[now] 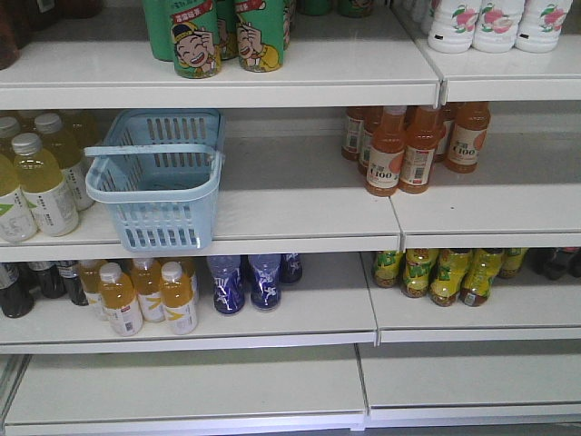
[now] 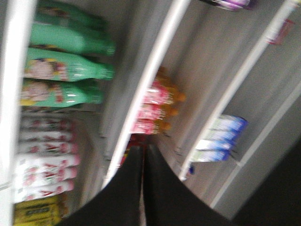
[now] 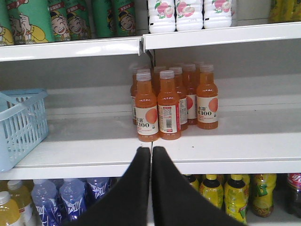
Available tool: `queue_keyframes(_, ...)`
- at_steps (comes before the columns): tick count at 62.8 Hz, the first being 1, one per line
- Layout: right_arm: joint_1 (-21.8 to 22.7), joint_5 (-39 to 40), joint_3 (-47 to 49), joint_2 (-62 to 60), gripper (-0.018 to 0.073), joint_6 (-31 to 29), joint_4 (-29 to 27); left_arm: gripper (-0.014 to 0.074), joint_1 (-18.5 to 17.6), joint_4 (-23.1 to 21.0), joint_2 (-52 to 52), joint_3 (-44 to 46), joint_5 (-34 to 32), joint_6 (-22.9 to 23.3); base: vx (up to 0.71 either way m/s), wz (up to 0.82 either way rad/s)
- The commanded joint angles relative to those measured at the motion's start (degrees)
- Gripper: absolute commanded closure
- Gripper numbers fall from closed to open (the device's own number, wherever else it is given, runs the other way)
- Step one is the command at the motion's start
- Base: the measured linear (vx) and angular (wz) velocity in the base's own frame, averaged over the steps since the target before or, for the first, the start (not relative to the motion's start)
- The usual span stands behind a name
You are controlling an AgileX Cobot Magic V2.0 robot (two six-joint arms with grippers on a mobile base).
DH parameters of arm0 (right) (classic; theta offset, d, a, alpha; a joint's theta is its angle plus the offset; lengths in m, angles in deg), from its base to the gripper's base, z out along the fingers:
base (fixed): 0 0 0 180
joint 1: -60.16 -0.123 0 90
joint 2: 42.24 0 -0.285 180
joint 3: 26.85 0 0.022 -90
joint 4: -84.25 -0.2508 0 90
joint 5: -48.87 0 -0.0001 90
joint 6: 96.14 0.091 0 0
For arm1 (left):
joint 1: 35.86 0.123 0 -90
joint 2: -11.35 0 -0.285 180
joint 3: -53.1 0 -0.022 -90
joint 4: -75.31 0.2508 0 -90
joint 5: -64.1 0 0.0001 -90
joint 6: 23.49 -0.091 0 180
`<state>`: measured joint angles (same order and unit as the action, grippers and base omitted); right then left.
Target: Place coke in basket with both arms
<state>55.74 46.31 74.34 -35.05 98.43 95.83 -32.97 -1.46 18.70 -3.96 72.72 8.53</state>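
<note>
The light blue basket [image 1: 163, 227] stands on the middle shelf at the left, handle lying across its top, and nothing shows inside it. Its corner also shows in the right wrist view as the basket [image 3: 23, 125] at the left edge. My right gripper [image 3: 151, 148] is shut and empty, level with the middle shelf's front lip and just below the orange bottles. My left gripper [image 2: 143, 148] is shut and empty in a blurred, rotated view of shelves. A dark bottle with a red label [image 3: 295, 188] is cut off at the right edge of the lower shelf; I cannot tell whether it is the coke.
Orange-drink bottles [image 3: 169, 106] cluster on the middle shelf at the right. Green cartoon bottles [image 1: 195, 36] and white bottles [image 1: 495, 23] fill the top shelf. Pale yellow bottles [image 1: 41, 186] stand left of the basket. Blue bottles [image 1: 245, 282] and yellow-green bottles [image 1: 449, 277] sit on the lower shelf.
</note>
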Motion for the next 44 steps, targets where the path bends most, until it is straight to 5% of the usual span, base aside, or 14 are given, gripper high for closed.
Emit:
queue_keyframes(1,0.33,4.16,-0.47,-0.74,0.0564,-0.14,0.48,0.0603,0.01,-2.09,1.80,10.63,-4.41,-12.44,0.00,-0.01)
queue_keyframes(10,0.33,4.16,-0.47,-0.74,0.0564,-0.14,0.48,0.0603,0.01,-3.06,10.77,23.66,-3.21,-27.29,0.00,0.00)
queue_keyframes(22,0.33,4.16,-0.47,-0.74,0.0564,-0.14,0.48,0.0603,0.01,-3.08,27.86,33.16,8.69,-43.96,0.00,0.00)
queue_keyframes(37,0.33,4.16,-0.47,-0.74,0.0564,-0.14,0.48,0.0603,0.01,-6.98,47.67,33.91,16.26,-53.12,0.00,0.00)
queue_keyframes(44,0.33,4.16,-0.47,-0.74,0.0564,-0.14,0.48,0.0598,0.01,-13.22,56.41,33.91,21.11,-58.09,0.00,0.00)
